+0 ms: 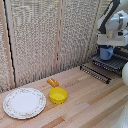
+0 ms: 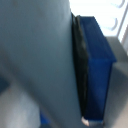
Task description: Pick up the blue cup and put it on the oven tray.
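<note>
The blue cup (image 1: 105, 53) hangs under my gripper (image 1: 106, 48) at the exterior view's right, and the gripper is shut on it. The cup is just above the oven tray (image 1: 116, 63), a rack of thin metal bars in a dark frame; I cannot tell whether its base touches the bars. The wrist view is blurred and very close. There the cup's pale blue wall (image 2: 40, 60) fills most of the picture, pressed against a dark pad on a blue finger (image 2: 97, 60). The cup's handle is hidden.
A small yellow bowl (image 1: 58, 95) sits mid-table with an orange piece (image 1: 52, 82) just behind it. A round patterned white plate (image 1: 24, 102) lies at the exterior view's left. A woven screen (image 1: 45, 35) backs the wooden table (image 1: 90, 102).
</note>
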Controlling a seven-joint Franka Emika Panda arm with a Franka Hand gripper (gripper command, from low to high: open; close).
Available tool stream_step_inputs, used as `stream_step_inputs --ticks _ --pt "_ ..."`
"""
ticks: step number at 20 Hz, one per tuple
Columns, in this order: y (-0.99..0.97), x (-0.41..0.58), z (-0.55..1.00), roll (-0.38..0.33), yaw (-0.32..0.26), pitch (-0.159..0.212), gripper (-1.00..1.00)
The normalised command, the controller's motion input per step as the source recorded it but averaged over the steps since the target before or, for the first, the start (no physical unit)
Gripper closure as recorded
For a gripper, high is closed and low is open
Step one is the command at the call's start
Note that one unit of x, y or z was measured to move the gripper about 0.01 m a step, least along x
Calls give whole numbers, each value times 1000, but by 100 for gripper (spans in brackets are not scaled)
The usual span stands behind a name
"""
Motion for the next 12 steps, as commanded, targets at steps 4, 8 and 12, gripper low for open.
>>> stream_step_inputs --ticks 4,8,12 --pt "-72 46 39 -6 -2 52 -100" --pt "-214 26 339 -1 -6 7 -100" --pt "-166 0 639 -6 21 84 -100"
